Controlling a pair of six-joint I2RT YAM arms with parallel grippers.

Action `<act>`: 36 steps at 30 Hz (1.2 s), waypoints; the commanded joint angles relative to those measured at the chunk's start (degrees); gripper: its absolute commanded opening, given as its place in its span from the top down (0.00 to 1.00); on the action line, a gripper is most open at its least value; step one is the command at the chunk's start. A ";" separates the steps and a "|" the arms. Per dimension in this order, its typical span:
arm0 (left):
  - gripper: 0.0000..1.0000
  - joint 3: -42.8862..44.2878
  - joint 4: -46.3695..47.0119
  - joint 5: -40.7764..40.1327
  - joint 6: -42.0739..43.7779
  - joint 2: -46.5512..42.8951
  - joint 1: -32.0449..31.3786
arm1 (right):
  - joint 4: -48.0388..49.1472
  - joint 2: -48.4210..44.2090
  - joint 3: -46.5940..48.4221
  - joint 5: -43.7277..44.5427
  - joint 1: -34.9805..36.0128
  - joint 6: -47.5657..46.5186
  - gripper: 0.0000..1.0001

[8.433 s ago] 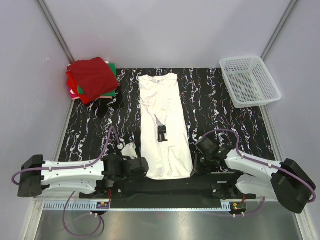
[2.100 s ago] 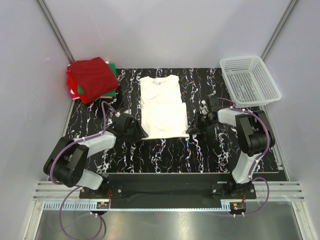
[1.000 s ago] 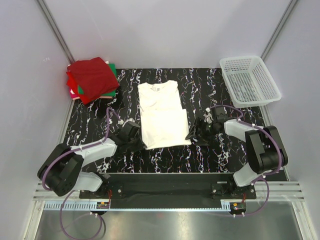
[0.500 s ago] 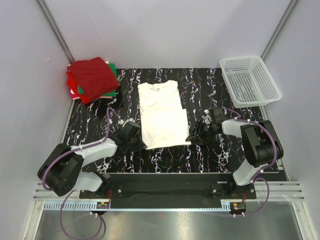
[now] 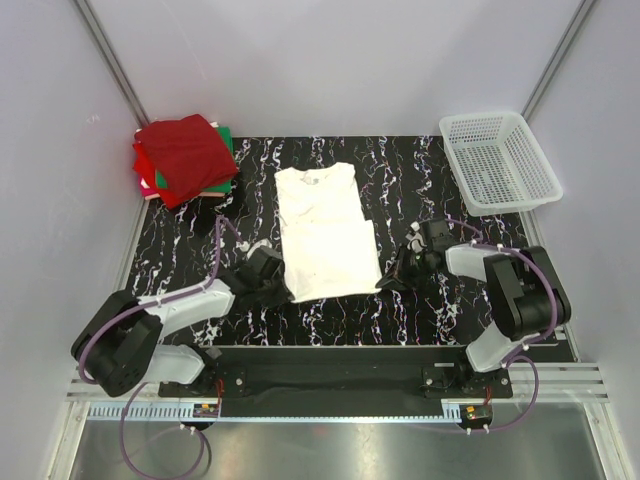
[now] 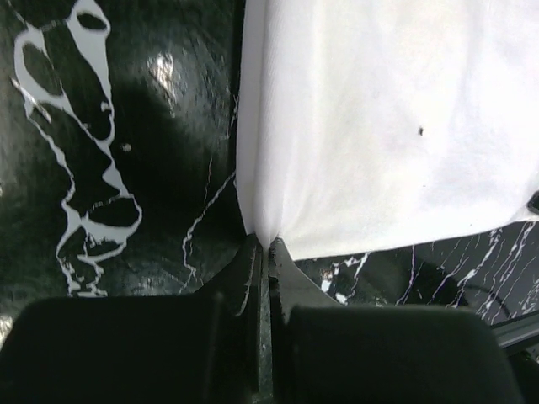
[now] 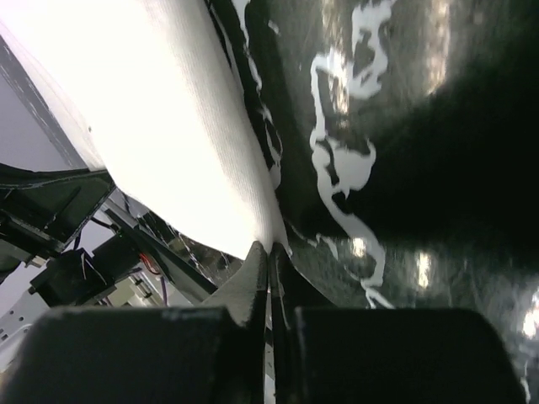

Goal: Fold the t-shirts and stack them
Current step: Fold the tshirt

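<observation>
The folded red and green t-shirts (image 5: 185,158) are piled at the tabletop's far-left corner. The left tool (image 6: 263,250), pressed together, pinches the near-left corner of the white t-shirt (image 5: 325,235), which lies folded over itself mid-tabletop; the right tool (image 7: 269,250) pinches its near-right corner likewise. Both nips take little cloth, so uneven pulling could slip a corner free or skew the fold. The mesh basket (image 5: 481,118) at the far-right corner appears to hold nothing
</observation>
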 commanded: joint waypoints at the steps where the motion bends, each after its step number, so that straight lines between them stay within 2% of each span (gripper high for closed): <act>1: 1.00 1.14 -5.48 -4.25 -2.37 -3.91 -4.60 | -1.97 -7.18 -1.62 -0.10 0.30 -0.31 1.00; 5: 1.00 0.08 -9.97 -6.89 -8.60 -8.39 -11.46 | -7.94 -17.46 -4.34 1.31 0.30 0.39 1.00; 11: 1.00 2.45 -21.91 -13.91 -20.27 -16.31 -26.40 | -22.08 -38.90 -7.69 0.87 0.39 2.76 1.00; 15: 1.00 9.38 -31.40 -18.57 -26.80 -14.74 -38.51 | -33.42 -52.71 -7.69 0.34 0.56 3.99 1.00; 18: 1.00 17.55 -39.03 -22.09 -30.75 -10.71 -45.11 | -40.61 -59.64 -6.20 0.52 0.56 4.43 1.00; 21: 1.00 26.51 -46.50 -24.38 -32.78 -6.58 -48.82 | -46.00 -64.58 -3.49 1.13 0.56 5.13 1.00; 26: 1.00 36.71 -51.81 -26.75 -31.91 -4.71 -49.98 | -49.87 -66.18 2.76 4.11 0.56 6.02 1.00; 32: 0.96 38.67 -55.15 -30.80 -31.03 -6.90 -49.10 | -45.76 -59.34 9.71 7.36 0.56 4.87 1.00; 36: 0.95 36.13 -53.32 -30.63 -27.78 -10.50 -43.84 | -40.67 -53.80 11.91 8.51 0.56 4.35 1.00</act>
